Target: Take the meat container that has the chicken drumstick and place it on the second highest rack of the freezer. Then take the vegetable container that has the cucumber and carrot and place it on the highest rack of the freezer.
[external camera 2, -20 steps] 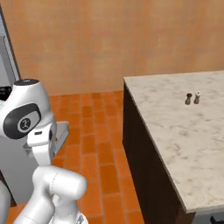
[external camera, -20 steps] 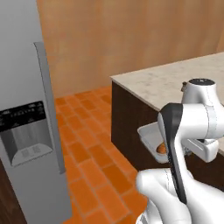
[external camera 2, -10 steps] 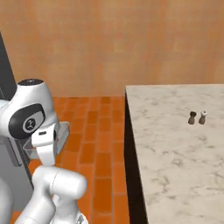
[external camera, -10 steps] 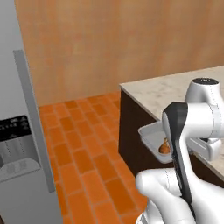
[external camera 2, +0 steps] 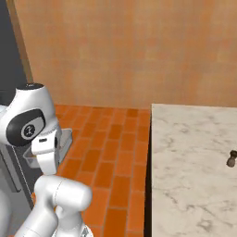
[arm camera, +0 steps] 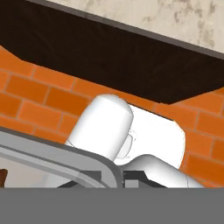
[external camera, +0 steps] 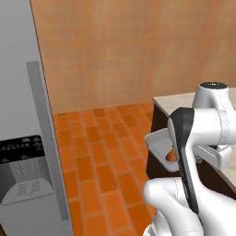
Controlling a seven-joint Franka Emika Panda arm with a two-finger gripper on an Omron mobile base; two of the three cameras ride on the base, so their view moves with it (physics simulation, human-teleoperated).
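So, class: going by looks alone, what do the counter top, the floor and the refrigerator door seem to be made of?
Counter top: looks like polished marble or similar stone, pale cream with grey veining.
Floor: looks like matte brick or clay tile, orange blocks with darker joints.
Refrigerator door: probably brushed metal or painted steel, flat even grey with a matching bar handle. As everything is rendered, these are only likenesses.

A: What covers the ground?
B: An orange brick floor, running up to a tan wall.

A: And the right side?
B: A marble-topped table with a dark side panel; one small shaker stands near its right edge.
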